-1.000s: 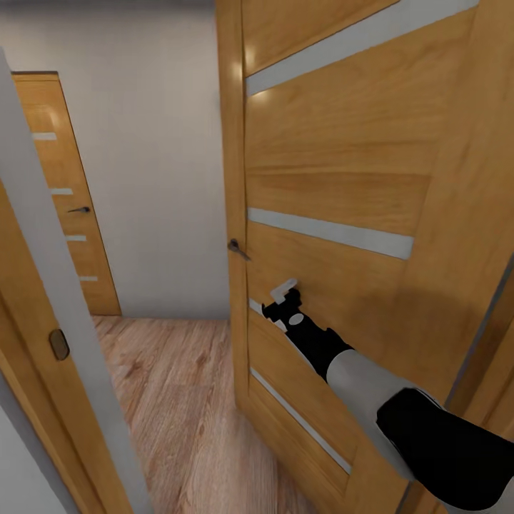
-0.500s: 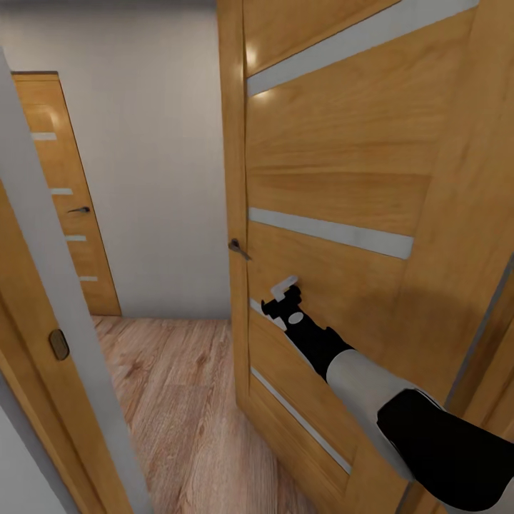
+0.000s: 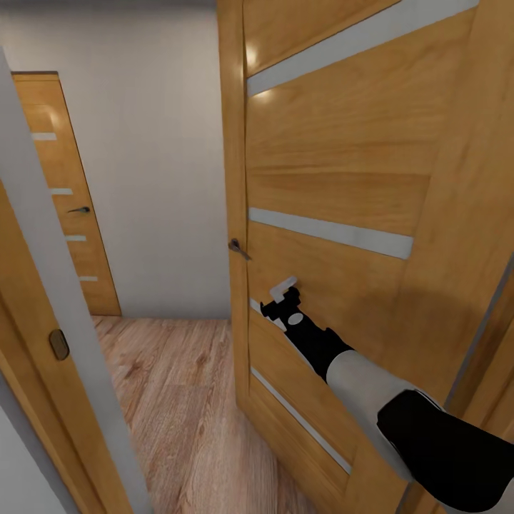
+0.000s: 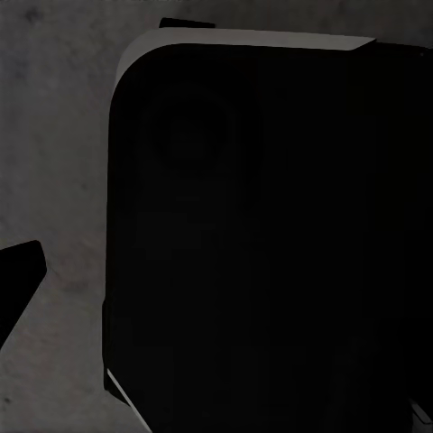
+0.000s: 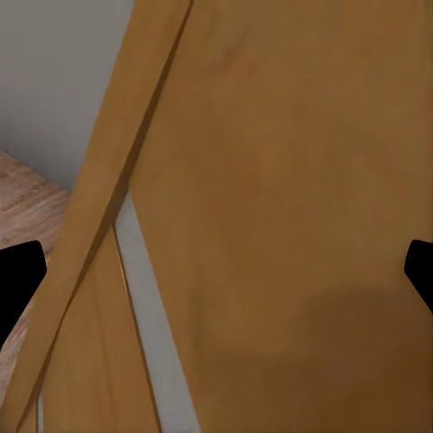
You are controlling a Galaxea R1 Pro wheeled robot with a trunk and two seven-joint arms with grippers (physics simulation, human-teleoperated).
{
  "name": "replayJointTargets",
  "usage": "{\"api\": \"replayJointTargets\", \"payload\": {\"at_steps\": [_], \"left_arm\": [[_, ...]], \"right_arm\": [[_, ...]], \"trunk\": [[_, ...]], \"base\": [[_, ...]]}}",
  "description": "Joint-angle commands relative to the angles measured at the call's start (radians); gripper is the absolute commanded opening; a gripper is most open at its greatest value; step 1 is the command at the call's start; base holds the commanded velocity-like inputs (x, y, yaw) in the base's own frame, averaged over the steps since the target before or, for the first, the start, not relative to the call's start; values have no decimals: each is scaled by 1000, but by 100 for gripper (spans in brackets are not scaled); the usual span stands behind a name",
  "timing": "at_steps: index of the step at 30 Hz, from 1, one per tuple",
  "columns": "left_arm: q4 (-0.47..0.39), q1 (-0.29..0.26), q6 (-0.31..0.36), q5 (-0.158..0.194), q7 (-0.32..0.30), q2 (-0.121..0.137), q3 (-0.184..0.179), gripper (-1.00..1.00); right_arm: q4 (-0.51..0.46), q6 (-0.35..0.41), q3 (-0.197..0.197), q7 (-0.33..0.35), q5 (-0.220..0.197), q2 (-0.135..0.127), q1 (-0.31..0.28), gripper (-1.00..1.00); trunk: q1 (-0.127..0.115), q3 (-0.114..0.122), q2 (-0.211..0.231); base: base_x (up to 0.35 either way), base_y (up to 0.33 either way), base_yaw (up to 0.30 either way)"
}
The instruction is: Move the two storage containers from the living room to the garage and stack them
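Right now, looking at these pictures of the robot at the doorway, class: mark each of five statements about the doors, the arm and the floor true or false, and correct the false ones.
1. The right gripper is up against the open wooden door. True.
2. The right gripper is holding a red-orange container. False: its fingertips sit wide apart in the right wrist view with nothing between them.
3. A second wooden door stands closed at the far left of the hallway. True.
4. The floor beyond the doorway is dark grey concrete. False: it is pale wood planks.
5. The open door's handle is lower than the right gripper in the head view. False: the handle is above the gripper.
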Motion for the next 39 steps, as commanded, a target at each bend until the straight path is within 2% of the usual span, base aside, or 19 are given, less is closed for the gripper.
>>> {"api": "replayJointTargets", "payload": {"at_steps": [1, 17, 39], "left_arm": [[-1, 0, 0, 10, 0, 0, 0, 100], [-1, 0, -1, 10, 0, 0, 0, 100], [-1, 0, 0, 10, 0, 0, 0, 100]], "right_arm": [[0, 5, 5, -6, 7, 0, -1, 100], [4, 3, 4, -19, 7, 0, -1, 100], [24, 11, -9, -35, 4, 0, -1, 100]], "trunk": [[0, -1, -1], [0, -1, -1], [0, -1, -1]], "base": [[0, 0, 0], [24, 0, 0], [291, 0, 0]]}}
